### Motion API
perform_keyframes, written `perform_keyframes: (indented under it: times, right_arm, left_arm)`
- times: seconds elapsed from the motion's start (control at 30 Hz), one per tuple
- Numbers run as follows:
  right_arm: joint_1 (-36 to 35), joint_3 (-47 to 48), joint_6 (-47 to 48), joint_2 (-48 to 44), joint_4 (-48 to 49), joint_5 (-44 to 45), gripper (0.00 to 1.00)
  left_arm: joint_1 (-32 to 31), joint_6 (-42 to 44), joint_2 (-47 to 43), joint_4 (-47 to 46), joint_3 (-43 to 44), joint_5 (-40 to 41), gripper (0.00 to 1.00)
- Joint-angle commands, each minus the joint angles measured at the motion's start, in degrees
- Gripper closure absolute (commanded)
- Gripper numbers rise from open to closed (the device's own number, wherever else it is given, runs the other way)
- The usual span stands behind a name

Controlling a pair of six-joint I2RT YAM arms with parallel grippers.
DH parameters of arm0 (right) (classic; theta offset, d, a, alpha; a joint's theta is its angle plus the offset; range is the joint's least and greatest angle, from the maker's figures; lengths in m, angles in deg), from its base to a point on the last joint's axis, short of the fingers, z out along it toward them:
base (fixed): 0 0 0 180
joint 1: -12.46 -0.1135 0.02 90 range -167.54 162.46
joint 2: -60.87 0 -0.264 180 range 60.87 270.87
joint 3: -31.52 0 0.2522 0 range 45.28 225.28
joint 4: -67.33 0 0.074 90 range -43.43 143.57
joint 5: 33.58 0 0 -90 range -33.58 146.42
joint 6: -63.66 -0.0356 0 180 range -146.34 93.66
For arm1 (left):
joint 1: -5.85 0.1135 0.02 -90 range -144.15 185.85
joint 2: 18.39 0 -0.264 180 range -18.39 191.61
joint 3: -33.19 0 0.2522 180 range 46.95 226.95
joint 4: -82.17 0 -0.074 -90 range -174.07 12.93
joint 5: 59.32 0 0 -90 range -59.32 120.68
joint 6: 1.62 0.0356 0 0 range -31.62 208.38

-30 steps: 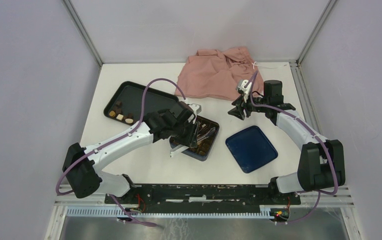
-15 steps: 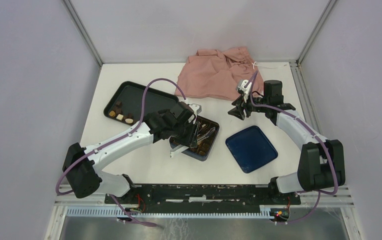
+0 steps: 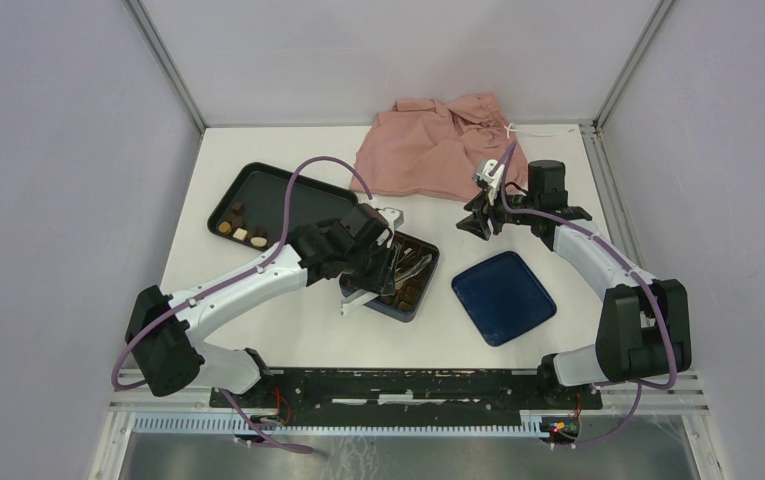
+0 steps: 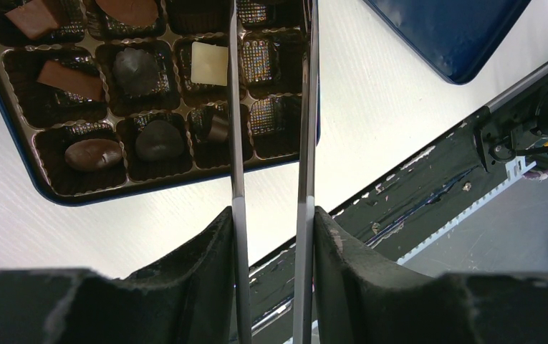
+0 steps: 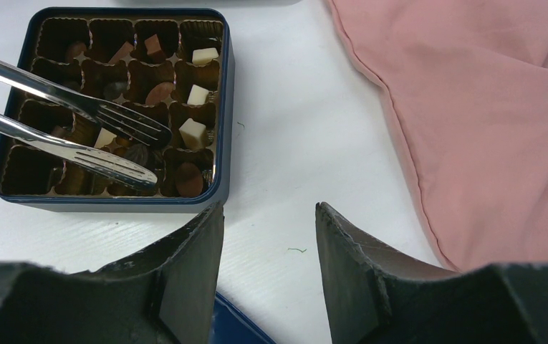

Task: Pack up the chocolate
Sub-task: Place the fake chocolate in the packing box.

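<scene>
**Tongs (image 5: 77,102) over the box (image 5: 224,107)**

The left gripper (image 4: 271,215) is clamped on the metal tongs, whose forked tips hang apart and empty above the blue box. Chocolate (image 5: 193,132) sits in many of its cups, and a few pieces lie in the black tray (image 3: 278,195). The right gripper (image 5: 269,215) stands half open, holding nothing, near the pink cloth (image 5: 486,107)

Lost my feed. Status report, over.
Left gripper shut on tongs, tips over the box. Right gripper open, empty. Chocolate mostly boxed, few on tray. Pink cloth clear of box.
</scene>
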Motion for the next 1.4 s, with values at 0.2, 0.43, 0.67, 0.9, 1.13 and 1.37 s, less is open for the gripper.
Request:
perform_keyframes:
  times: [0.2,0.43,0.67,0.9,1.13,1.37]
  right_arm:
    - [0.2,1.0,0.5,0.3,0.4,-1.2,0.44]
    - [0.2,1.0,0.7,0.2,0.3,-1.2,0.44]
    - [0.3,1.0,0.6,0.2,0.3,-1.2,0.44]
    - [0.2,1.1,0.7,-0.1,0.3,-1.2,0.44]
    - [0.2,1.1,0.6,-0.6,0.3,-1.2,0.44]
    - [0.2,1.1,0.7,-0.9,0.3,-1.4,0.44]
  left_arm:
    - [-0.5,0.0,-0.2,-0.5,2.4,0.7,0.53]
    - [-0.5,0.1,-0.1,-0.6,2.3,0.7,0.52]
    - [-0.6,0.0,-0.7,-0.5,2.7,1.1,0.52]
    - [-0.3,-1.2,-2.6,-0.8,3.5,3.0,0.53]
    - [2.9,-1.5,-4.3,2.0,4.4,5.7,0.53]
    - [13.7,1.2,-9.6,6.1,4.2,6.6,0.54]
